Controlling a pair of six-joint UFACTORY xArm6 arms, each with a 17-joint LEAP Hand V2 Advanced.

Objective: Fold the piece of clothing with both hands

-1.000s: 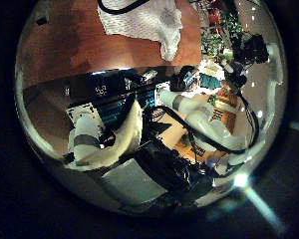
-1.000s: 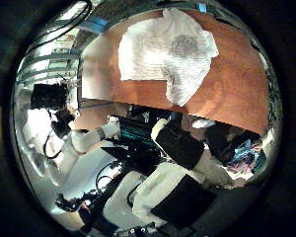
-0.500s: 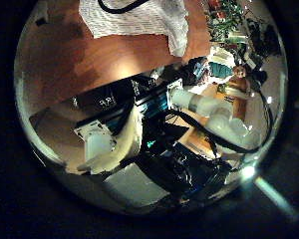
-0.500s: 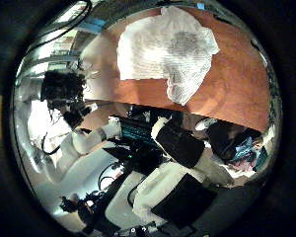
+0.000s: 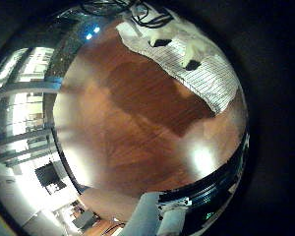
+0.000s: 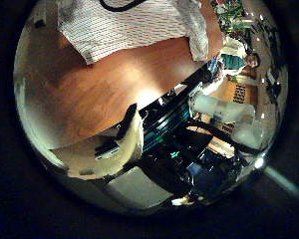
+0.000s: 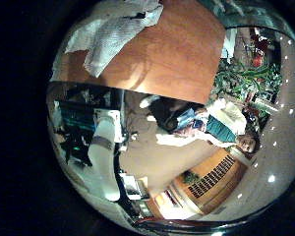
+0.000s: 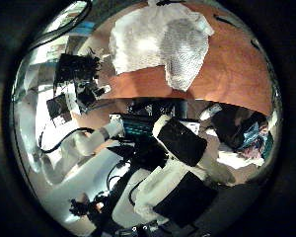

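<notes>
Garment: the white, finely striped cloth piece of clothing (image 6: 130,25) lies crumpled and unfolded on the brown wooden surface (image 6: 100,85), bunched toward one edge of it. In the right thumb side palm view the same cloth (image 8: 163,39) shows as a rumpled heap with a loose flap hanging toward the surface's near edge.

Left hand: its own palm views show its pale, black-padded fingers; from outside, in the right thumb side palm view, a dark geared hand (image 8: 79,71) hangs on a white arm near the cloth's edge. From its own palm views, the cloth fills the rim of the picture, so you can judge this palm to be over the surface and fairly near the fabric, not on it.

Left fingers: two pale fingers with black tips show against the striped cloth, but you cannot tell whether they are spread or curled, or whether they touch it.

Right hand: its pale thumb with large black pads shows clearly in its thumb side palm view. Its palm views look across the surface at the cloth (image 7: 113,34) from close by, so you can take it as near the garment.

Right fingers: a pale digit with black pads shows in the hand's own view, and a dark fingertip shows at the cloth.

Step in hand: the approach; no fold has been made and no edge is held.

Next move: bring each palm down to its own side of the cloth, find a free corner or hem, and pinch it before lifting together.
</notes>
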